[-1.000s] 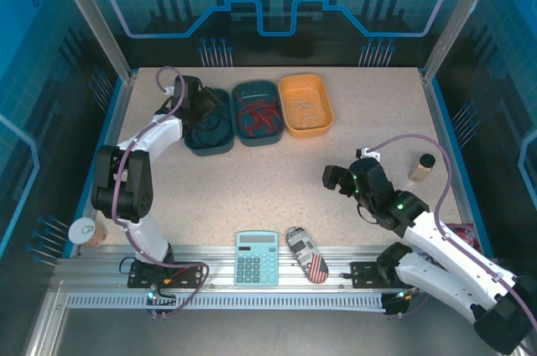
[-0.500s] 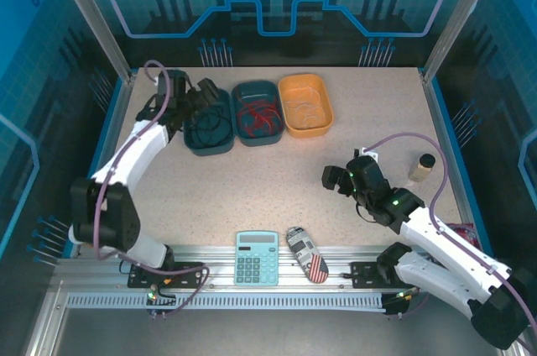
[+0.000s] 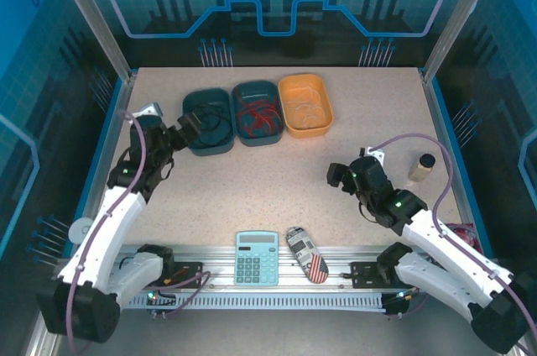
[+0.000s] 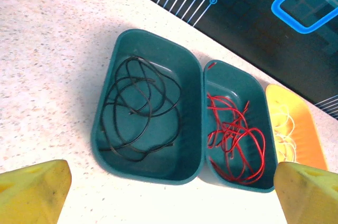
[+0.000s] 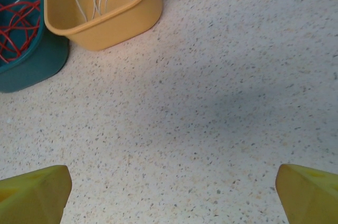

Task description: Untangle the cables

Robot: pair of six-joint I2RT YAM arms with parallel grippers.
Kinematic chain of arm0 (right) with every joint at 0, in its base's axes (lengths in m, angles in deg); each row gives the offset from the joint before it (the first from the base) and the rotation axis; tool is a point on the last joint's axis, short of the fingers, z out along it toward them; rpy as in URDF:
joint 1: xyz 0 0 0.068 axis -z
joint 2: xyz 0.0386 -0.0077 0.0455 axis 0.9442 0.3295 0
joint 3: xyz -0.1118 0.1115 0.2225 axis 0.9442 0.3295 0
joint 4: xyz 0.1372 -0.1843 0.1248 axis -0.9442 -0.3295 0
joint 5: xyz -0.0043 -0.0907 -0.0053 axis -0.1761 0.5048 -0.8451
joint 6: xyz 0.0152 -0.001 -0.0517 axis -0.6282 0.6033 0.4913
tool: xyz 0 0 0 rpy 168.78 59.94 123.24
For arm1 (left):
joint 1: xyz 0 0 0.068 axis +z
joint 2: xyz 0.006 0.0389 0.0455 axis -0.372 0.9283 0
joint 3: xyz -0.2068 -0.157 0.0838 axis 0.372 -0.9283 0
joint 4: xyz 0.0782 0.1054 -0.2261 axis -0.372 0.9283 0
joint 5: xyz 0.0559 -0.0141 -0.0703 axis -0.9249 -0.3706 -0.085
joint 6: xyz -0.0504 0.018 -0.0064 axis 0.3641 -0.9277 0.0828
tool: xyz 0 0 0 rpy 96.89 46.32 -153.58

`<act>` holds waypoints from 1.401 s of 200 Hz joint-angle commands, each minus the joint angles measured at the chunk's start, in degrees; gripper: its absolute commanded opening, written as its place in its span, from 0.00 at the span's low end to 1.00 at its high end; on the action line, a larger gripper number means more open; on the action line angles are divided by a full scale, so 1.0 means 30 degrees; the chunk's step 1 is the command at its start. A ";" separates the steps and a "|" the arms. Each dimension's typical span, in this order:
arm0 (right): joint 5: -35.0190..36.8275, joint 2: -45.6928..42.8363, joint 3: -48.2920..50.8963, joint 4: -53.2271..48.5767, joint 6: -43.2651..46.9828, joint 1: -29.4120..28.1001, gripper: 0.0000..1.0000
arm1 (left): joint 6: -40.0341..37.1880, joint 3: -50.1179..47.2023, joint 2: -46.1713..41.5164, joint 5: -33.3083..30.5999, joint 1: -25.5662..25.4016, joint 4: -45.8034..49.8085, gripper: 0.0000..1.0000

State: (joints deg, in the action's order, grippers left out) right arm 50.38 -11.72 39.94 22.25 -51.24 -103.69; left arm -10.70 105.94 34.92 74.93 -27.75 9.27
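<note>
Inside far bins (image 4: 158,44), cables (image 4: 231,129) coiled, seemingly axisless; left tool (image 3: 186,127), right tool (image 3: 342,173) apart.

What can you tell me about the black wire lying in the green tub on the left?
The black cable is a thin, flexible wire with a dark matte look. It is coiled into several loose, overlapping loops, with an end showing near the middle of the coil. It lies flat on the floor of the leftmost teal tub at the far side of the table, touching only that tub. The tub wall separates it from the red cables next door. Nothing holds it.
</note>
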 commanded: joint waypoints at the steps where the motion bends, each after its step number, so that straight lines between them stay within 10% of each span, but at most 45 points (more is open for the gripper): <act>1: 0.1371 -0.0734 0.0457 0.0097 0.0522 0.0391 1.00 | -0.0709 -0.1354 -0.1684 -0.0757 -0.0115 0.0197 0.99; 155: 0.2762 -0.0568 0.1774 0.7215 1.1746 0.3845 1.00 | -0.6536 -1.1431 -0.5204 -0.4797 -0.0054 -1.0362 0.99; 280: -0.3228 0.3716 0.4768 1.7168 1.3494 0.9627 1.00 | -0.8625 -1.2803 0.5824 0.1428 0.2710 -2.5065 0.99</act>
State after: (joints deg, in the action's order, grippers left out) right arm 44.11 -3.57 53.51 64.46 -11.96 -76.28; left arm -35.81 65.97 48.51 74.71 -20.45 -54.55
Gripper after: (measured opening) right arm 0.996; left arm 0.992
